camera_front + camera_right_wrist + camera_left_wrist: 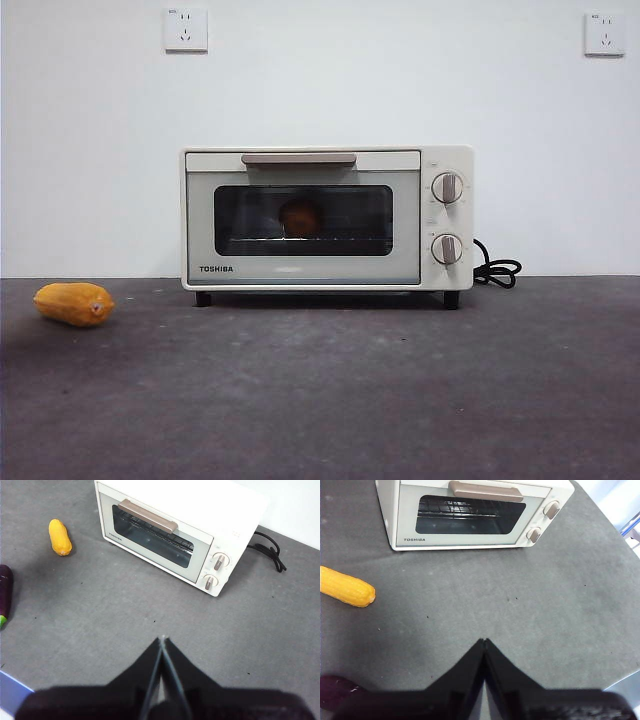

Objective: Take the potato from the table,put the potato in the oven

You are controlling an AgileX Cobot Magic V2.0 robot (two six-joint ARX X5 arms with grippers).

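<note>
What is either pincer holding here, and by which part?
Nothing. The left pincer and right pincer are both shut and empty above the table; the potato sits inside the closed oven.

Dark grey mottled matte table [330,390], bearing a cream-white boxy toaster oven [327,220], a ridged yellow-orange vegetable [74,303], a dark purple eggplant [5,592].

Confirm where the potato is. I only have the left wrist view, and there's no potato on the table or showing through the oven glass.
Observer: The front view shows the potato inside the oven, behind the shut glass door.
Operator: Right gripper?
Observer: The right gripper is shut and empty, above bare table, clear of the oven.
Operator: Dark purple blob at my corner?
Observer: The right wrist view shows an eggplant lying on the table, apart from the yellow vegetable.
</note>
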